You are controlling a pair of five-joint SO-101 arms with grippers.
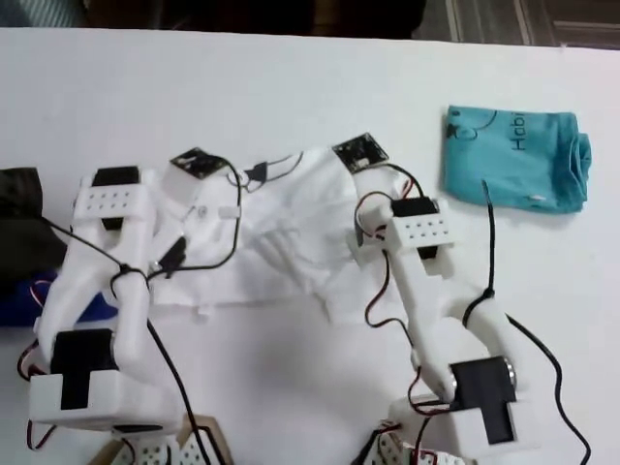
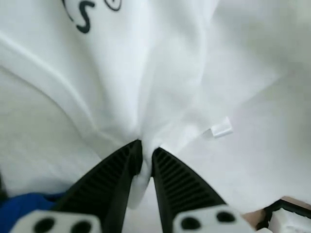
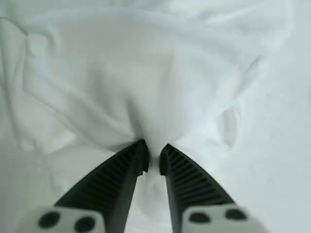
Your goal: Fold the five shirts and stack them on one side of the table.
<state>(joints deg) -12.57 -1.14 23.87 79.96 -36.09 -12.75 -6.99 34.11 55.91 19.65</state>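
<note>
Clamped on the white shirt (image 1: 291, 247) are the left hand (image 2: 145, 162) and right hand (image 3: 153, 158); it is spread across the table (image 1: 291, 77). Both pinched edges should be lifted evenly and kept taut.

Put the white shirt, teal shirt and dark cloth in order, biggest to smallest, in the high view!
1. white shirt, spread out.
2. teal shirt, folded.
3. dark cloth, smallest showing, but the picture's edge cuts it off, so unsure.
</note>
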